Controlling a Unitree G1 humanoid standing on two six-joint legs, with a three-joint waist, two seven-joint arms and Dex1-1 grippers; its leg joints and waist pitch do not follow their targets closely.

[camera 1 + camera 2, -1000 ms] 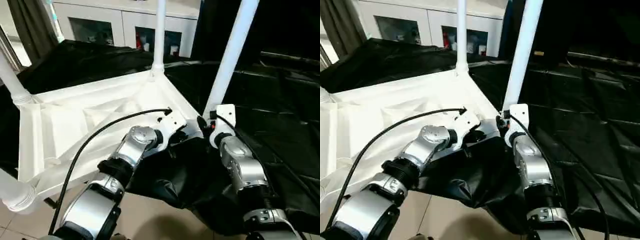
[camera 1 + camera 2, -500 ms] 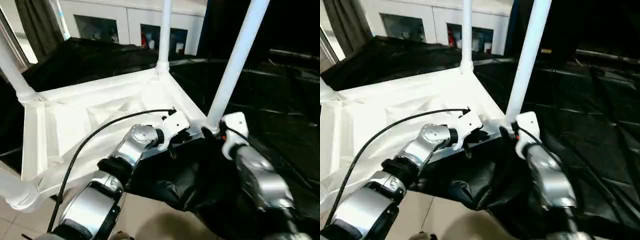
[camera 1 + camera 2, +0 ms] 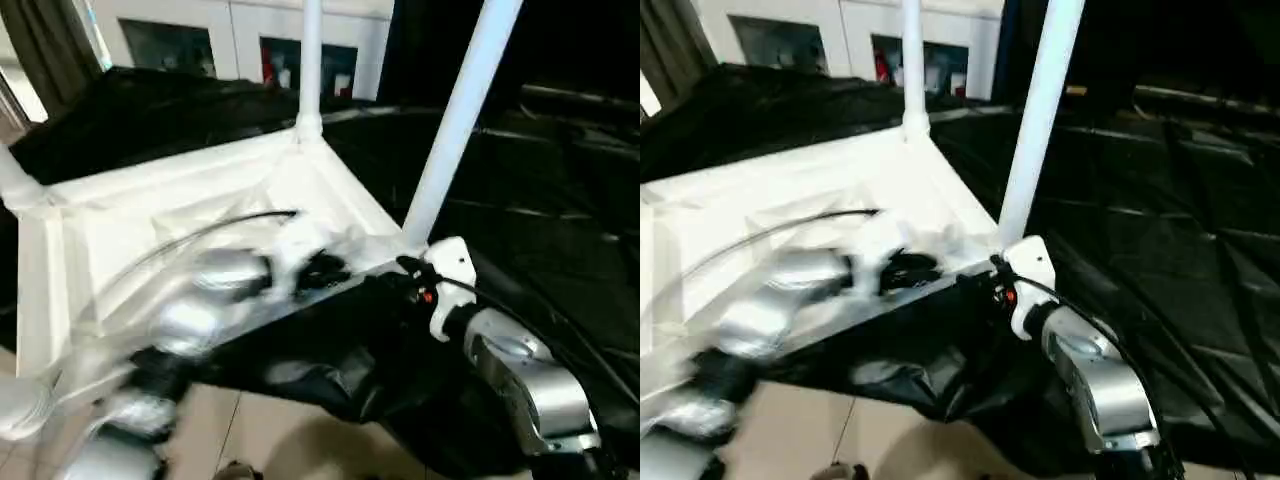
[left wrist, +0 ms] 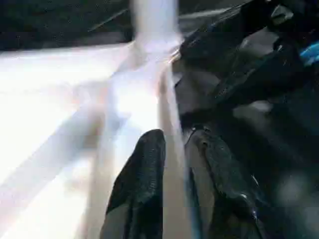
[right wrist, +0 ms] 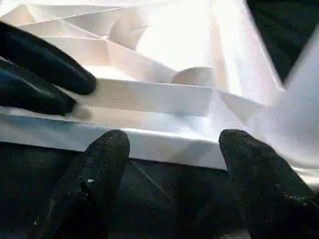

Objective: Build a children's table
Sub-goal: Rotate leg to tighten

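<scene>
Head stereo pair looks fwd/down over both arms; wrist cams sit v. close, all sharing the table top's (image 3: pixel 200 200) near rim.

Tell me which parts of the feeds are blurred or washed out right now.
Eye views: left arm smeared by motion; right arm and legs sharp. Left wrist view: soft throughout. Right wrist view: table top glares white toward the far side, fingers crisp.

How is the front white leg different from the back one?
The front leg looks thicker and leans right; the back leg looks thinner and stands straight. The front leg is by the right gripper; the back leg is nearer the cabinet. Both are white tubes plugged into corners of the upside-down tabletop.
</scene>
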